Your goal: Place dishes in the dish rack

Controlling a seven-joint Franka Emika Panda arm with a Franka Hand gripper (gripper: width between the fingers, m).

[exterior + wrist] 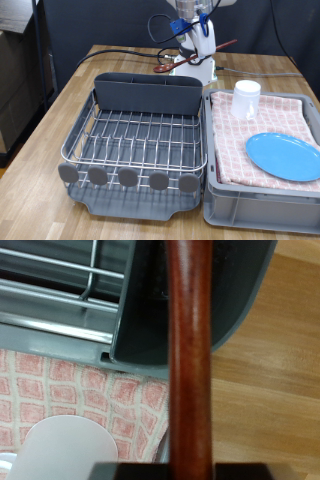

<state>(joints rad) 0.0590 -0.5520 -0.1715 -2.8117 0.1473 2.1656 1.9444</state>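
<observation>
Gripper: the gripper (197, 40) hung above the far end of the table, behind the dish rack (140, 140) in the exterior view, its fingers clamped on the wooden spoon (190, 57).

Spoon: reddish-brown, held off every surface — in the exterior view it ran slantwise through the hand, one end towards that view's left, the other jutting to the right. In the wrist view the spoon (189, 360) filled the middle as a long brown shaft running from top to bottom, so the grip seemed to sit on the handle with the length lying across the fingers.

Trough: the tall grey utensil trough (146, 95) stood at the back of the rack, nearest the hand; the wrist view showed a grey wall of the rack (150, 310) just beneath the shaft. By my reading the spoon was held over that end because the trough suits a long utensil.

Rack: the silver wire grid carried no dish that I could see.

Cup: the white cup (246, 98) stood upright on the pink checked cloth in the grey crate (262, 190), at the exterior view's right.

Plate: the light-blue plate (284, 156) lay flat on the same cloth, nearer the camera than the cup — both apparently awaiting transfer.

Progress: judged early, with one dish in hand and none racked.
</observation>
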